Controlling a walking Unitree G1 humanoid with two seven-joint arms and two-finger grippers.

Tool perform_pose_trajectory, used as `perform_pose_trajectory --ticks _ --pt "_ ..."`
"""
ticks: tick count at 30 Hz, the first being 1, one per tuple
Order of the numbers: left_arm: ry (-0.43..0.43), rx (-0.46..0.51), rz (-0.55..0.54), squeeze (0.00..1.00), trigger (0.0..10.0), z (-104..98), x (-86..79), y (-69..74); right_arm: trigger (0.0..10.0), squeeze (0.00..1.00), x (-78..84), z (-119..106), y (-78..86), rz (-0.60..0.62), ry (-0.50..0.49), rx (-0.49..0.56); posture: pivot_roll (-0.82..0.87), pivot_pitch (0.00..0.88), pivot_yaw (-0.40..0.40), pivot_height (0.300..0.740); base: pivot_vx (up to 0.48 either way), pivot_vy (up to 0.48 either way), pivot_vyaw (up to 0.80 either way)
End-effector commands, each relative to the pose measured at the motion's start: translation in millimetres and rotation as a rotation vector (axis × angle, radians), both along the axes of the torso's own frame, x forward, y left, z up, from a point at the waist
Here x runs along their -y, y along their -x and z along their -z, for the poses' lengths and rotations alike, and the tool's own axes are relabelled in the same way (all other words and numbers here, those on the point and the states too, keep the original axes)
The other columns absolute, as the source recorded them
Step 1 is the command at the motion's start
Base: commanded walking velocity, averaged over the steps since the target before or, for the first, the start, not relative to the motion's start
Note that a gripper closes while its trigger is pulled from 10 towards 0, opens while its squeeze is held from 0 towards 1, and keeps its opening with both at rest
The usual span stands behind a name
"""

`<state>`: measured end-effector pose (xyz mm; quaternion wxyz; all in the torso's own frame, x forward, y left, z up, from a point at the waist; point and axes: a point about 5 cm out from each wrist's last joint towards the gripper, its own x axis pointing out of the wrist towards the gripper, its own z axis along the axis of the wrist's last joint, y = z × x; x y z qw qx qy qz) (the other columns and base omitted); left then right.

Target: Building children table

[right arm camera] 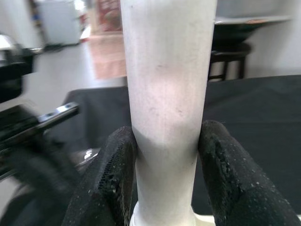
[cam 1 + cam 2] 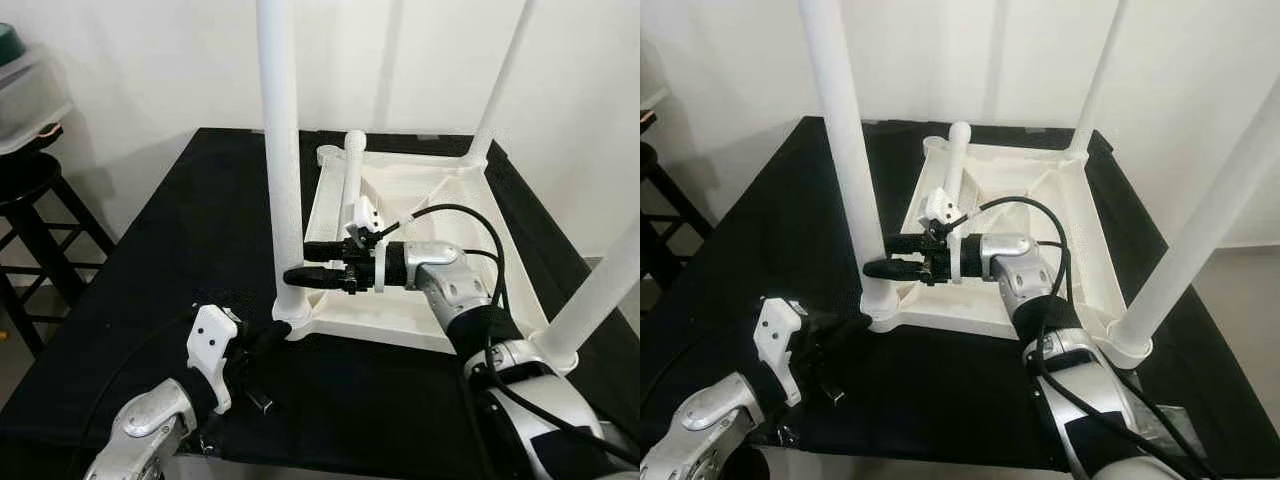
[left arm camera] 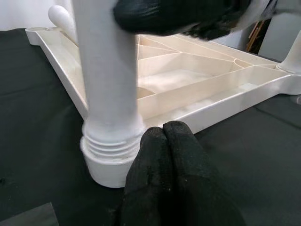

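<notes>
The white children's table (image 2: 392, 326) lies upside down on a black-covered worktop. Three white legs stand up from its corners: the near left leg (image 2: 281, 150), one at the far right (image 2: 500, 80) and one at the near right (image 2: 600, 290). A loose fourth leg (image 2: 352, 170) leans inside the frame at the far left corner. My right gripper (image 2: 297, 262) is shut on the near left leg (image 1: 167, 94), one finger on each side, a little above its socket (image 3: 108, 155). My left gripper (image 2: 268, 336) is shut on nothing, its fingertips (image 3: 164, 141) close beside that socket.
A dark stool (image 2: 30, 185) carrying a clear plastic bin (image 2: 25, 95) stands off the worktop's left side. A small metal piece (image 2: 260, 402) sticks out from my left gripper above the black cloth. The worktop's front edge (image 2: 330, 462) runs just below both arms, with a white wall behind.
</notes>
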<state>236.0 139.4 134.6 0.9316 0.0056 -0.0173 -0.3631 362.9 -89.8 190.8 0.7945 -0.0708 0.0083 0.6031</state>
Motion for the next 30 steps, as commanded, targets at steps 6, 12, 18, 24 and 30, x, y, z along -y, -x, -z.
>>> perform_pose_trajectory --ticks 6,12,18,24,30 --pt "0.002 -0.015 -0.004 0.0 10.0 1 -1.3 2.6 0.0 0.0 13.4 40 9.3 0.622 0.044 -0.07 0.07 0.079 -0.043 0.74 0.0 0.0 0.0" --pt "-0.001 -0.021 0.009 0.0 10.0 1 -6.1 -2.5 0.0 0.0 27.6 46 73.8 0.853 0.044 -0.108 0.02 0.069 -0.007 0.74 0.0 0.0 0.0" --pt "-0.007 -0.025 0.014 0.0 10.0 3 -7.5 -5.3 2.4 0.0 27.3 38 78.2 0.849 0.083 -0.109 0.02 0.057 -0.008 0.74 0.0 0.0 0.0" --pt "-0.008 -0.025 0.012 0.0 10.0 3 -7.6 -4.8 10.0 1.0 20.2 12 77.4 0.83 0.03 -0.118 0.03 0.052 -0.008 0.74 0.0 0.0 0.0" --pt "-0.001 -0.024 0.018 0.0 10.0 3 -4.9 -4.9 10.0 0.0 9.0 -36 68.3 0.317 -0.119 0.034 0.04 0.048 -0.017 0.74 0.0 0.0 0.0"
